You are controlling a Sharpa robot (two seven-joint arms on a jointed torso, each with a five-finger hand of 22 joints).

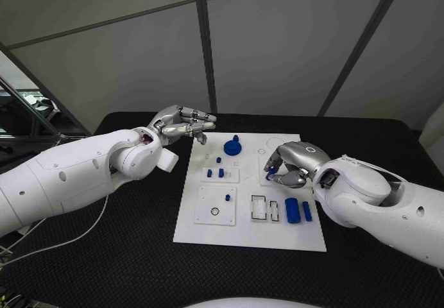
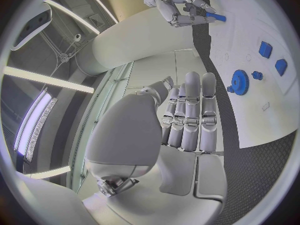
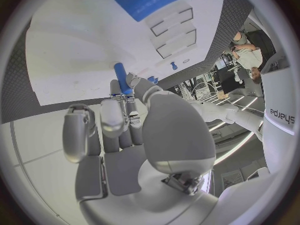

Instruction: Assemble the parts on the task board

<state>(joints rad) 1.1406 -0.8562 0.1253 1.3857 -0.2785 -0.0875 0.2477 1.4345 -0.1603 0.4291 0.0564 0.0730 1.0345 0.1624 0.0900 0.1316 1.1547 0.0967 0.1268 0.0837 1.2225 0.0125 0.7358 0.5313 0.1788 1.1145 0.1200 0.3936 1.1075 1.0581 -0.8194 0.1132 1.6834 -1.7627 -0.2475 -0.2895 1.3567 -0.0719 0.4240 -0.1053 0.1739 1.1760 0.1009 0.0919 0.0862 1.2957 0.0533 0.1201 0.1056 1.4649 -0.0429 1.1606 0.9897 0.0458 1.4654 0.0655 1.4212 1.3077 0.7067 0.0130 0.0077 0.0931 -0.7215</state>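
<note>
The left arm [image 1: 65, 176] comes in from the left and bends at the wrist, carrying the left hand [image 1: 185, 125] raised near the board's far left corner; its fingers [image 2: 190, 115] lie side by side, extended and slightly bent, with nothing between them. The right arm [image 1: 389, 199] reaches in from the right, its wrist turned so the right hand [image 1: 287, 165] points down over the board's right half. That hand's fingers [image 3: 115, 117] are curled in, and the thumb and a finger pinch a small blue peg [image 3: 122, 78], which stands out past the fingertips towards the white surface
</note>
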